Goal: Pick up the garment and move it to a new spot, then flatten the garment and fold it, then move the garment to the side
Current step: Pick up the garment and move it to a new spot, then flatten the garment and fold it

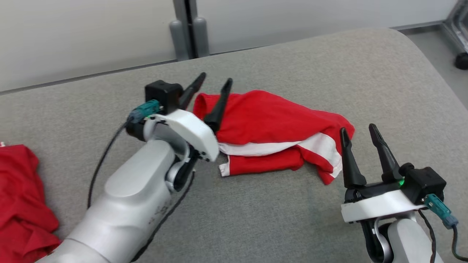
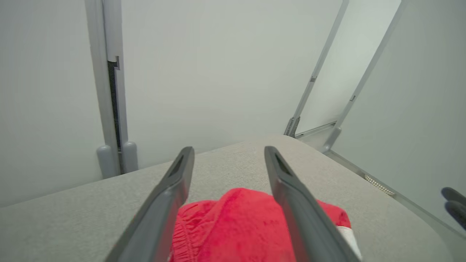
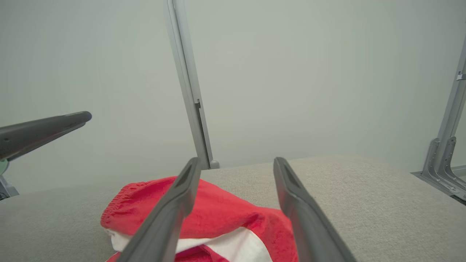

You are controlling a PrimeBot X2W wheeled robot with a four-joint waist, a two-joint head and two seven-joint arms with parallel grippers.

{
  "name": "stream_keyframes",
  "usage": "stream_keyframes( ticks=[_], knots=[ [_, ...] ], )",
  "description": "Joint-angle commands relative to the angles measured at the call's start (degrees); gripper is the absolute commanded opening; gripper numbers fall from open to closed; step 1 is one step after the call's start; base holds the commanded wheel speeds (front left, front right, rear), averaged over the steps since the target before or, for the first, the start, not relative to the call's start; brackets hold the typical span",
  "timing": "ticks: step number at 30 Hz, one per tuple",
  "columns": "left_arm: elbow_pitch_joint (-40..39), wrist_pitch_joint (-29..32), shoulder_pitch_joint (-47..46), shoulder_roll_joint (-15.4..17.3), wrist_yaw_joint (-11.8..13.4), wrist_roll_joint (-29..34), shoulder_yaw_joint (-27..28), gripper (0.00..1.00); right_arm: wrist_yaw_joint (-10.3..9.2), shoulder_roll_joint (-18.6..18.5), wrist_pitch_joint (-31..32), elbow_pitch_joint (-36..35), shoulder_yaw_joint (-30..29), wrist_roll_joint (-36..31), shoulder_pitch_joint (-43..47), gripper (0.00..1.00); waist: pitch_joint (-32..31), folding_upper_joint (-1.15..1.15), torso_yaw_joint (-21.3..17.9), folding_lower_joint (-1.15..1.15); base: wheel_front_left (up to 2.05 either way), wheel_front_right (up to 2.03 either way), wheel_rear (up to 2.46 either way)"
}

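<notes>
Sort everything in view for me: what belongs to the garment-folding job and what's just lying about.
Job in hand:
red and white garment
left claw, open
right claw, open
grey padded surface under the garment

Lying about:
crumpled red cloth at the left edge, probably a separate piece
grey post behind the surface
dark wheel on the floor

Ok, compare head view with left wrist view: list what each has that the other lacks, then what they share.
Head view has a second red cloth far left and the left forearm. Left wrist view has the notch in the grey post. Shared: the red garment, the open left gripper above its gathered end, the grey surface, the post's foot.
</notes>
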Motion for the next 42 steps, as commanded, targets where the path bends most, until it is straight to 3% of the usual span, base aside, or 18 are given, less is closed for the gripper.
stream_keyframes(
  ticks=[1, 5, 10, 19, 25, 31, 42],
  knots=[
    [-0.3, -0.3, 1.3, 1.7, -0.4, 1.1, 1.3, 1.0, 0.13, -0.1, -0.2, -0.2, -0.3, -0.4, 1.2, 1.0, -1.7, 0.0, 3.2, 0.0, 0.0, 0.0, 0.0],
    [-6.6, -0.3, 7.0, 5.6, -0.6, 6.5, 8.6, 1.0, 0.14, -0.2, -0.2, -1.4, -2.5, -1.0, 2.9, 1.0, -3.2, 0.0, 7.1, 0.0, 0.0, 0.0, 0.0],
    [-15.2, -0.3, 17.8, 8.0, -1.8, 12.7, 16.8, 1.0, 0.13, -0.2, -0.2, -1.2, -3.5, -1.9, 4.9, 1.0, -5.0, 0.0, 10.6, 0.0, 0.0, 0.0, 0.0],
    [-26.2, -0.3, 35.6, 4.0, -4.8, 21.4, 28.7, 1.0, 0.13, -0.2, -0.2, -0.3, -2.9, -1.8, 7.4, 1.0, -7.1, 0.0, 13.0, 0.0, 0.0, 0.0, 0.0],
    [-28.1, -0.3, 40.9, 0.6, -6.3, 26.2, 32.8, 1.0, 0.14, -0.2, -0.2, 0.4, -1.9, -1.8, 7.1, 1.0, -7.1, 0.0, 12.7, 0.0, 0.0, 0.0, 0.0],
    [-26.4, -0.3, 39.4, -0.6, -6.9, 27.9, 33.3, 1.0, 0.14, -0.2, -0.2, 0.4, -1.4, -2.1, 5.9, 1.0, -5.0, 0.0, 10.4, 0.0, 0.0, 0.0, 0.0],
    [-13.8, 1.9, 26.1, 4.9, -6.9, 23.7, 17.2, 1.0, 0.14, -0.2, -0.2, -1.0, -0.6, -0.9, 2.9, 1.0, 3.2, 0.0, 4.0, 0.0, 0.0, 0.0, 0.0]
  ],
)
